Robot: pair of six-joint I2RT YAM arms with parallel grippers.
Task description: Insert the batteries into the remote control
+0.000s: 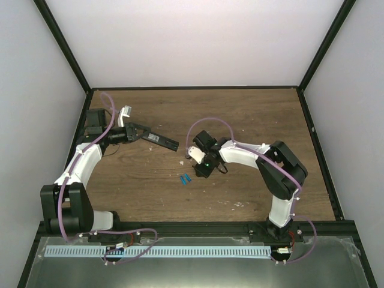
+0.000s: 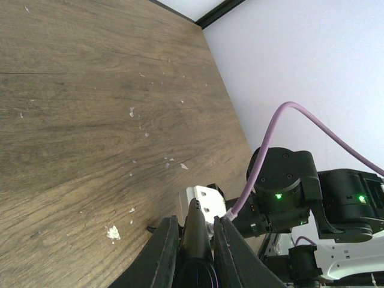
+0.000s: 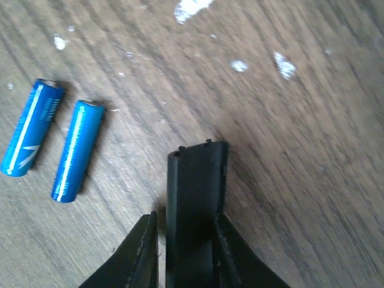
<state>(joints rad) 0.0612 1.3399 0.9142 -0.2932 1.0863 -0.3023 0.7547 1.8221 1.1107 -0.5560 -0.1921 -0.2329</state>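
Observation:
The remote control, a slim black bar, sticks out to the right from my left gripper, held above the left of the table. In the left wrist view the left gripper is shut on the remote control, which runs out between the fingers. Two blue batteries lie side by side on the wood, left of my right gripper. From the right wrist they show as one battery and a second battery. The right gripper has closed in on a short black cover piece.
White flecks dot the brown wooden table. The right arm shows at the lower right of the left wrist view, close beyond the remote's tip. A black frame and white walls bound the table on three sides.

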